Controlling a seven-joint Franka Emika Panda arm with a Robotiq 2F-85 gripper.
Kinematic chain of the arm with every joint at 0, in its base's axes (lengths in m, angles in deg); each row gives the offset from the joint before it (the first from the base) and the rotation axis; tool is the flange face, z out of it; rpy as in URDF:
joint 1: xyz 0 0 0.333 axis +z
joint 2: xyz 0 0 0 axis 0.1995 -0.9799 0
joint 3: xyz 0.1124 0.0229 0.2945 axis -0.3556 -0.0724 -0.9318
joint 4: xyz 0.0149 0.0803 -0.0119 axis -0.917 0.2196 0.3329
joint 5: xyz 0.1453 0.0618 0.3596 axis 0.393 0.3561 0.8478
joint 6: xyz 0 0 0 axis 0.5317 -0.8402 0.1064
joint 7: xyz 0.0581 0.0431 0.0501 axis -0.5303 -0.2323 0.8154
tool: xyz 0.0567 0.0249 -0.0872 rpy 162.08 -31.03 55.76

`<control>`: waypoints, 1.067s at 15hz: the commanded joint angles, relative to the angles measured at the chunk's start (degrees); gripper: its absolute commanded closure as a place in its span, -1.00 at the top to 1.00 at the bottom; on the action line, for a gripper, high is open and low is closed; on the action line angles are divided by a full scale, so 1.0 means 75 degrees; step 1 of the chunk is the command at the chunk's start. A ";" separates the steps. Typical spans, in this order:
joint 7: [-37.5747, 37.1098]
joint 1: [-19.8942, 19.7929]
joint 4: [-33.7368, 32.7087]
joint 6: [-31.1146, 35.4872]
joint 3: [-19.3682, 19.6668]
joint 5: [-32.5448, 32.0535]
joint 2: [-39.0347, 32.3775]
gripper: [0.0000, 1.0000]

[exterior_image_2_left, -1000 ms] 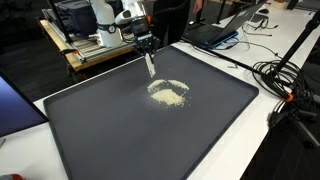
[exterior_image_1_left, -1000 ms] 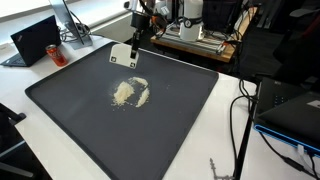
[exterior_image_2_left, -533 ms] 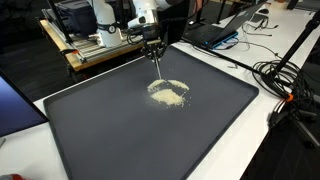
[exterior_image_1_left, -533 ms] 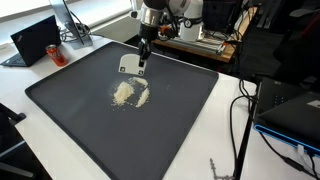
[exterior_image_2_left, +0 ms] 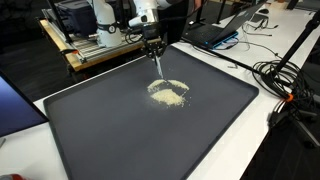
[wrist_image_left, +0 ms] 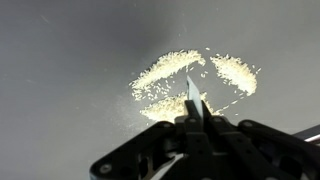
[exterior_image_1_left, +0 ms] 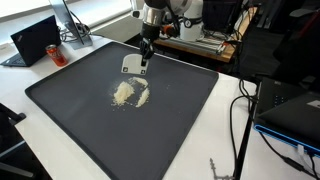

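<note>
Wrist view: end effector (wrist_image_left: 196, 120) clenched on flat scraper (wrist_image_left: 191, 92).
Grain pile (wrist_image_left: 160, 74): frame centre, directly around the scraper's tip.

gripper (exterior_image_2_left: 154, 47) clamps scraper (exterior_image_2_left: 158, 66) | tip near grain pile (exterior_image_2_left: 168, 94) | dark mat (exterior_image_2_left: 110, 135)

So there's a thin pale card (exterior_image_1_left: 131, 65), pinched in the closed gripper (exterior_image_1_left: 144, 64), standing upright with its lower edge right by the grains. The whitish grains (exterior_image_1_left: 130, 93) lie in a loose heap of three clumps, mid-way across the dark mat (exterior_image_1_left: 180, 110).
</note>
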 commanded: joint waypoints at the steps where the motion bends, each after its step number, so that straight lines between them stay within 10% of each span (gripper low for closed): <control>1: 0.1254 -0.1568 0.0364 -0.0899 -0.0856 0.0937 0.0557 -0.98; 6: 0.0785 -0.3344 0.0984 -0.1925 -0.2376 -0.0488 0.0881 -0.98; 16: 0.1235 -0.3266 0.0818 -0.1423 -0.2603 -0.1767 0.0495 -0.98</control>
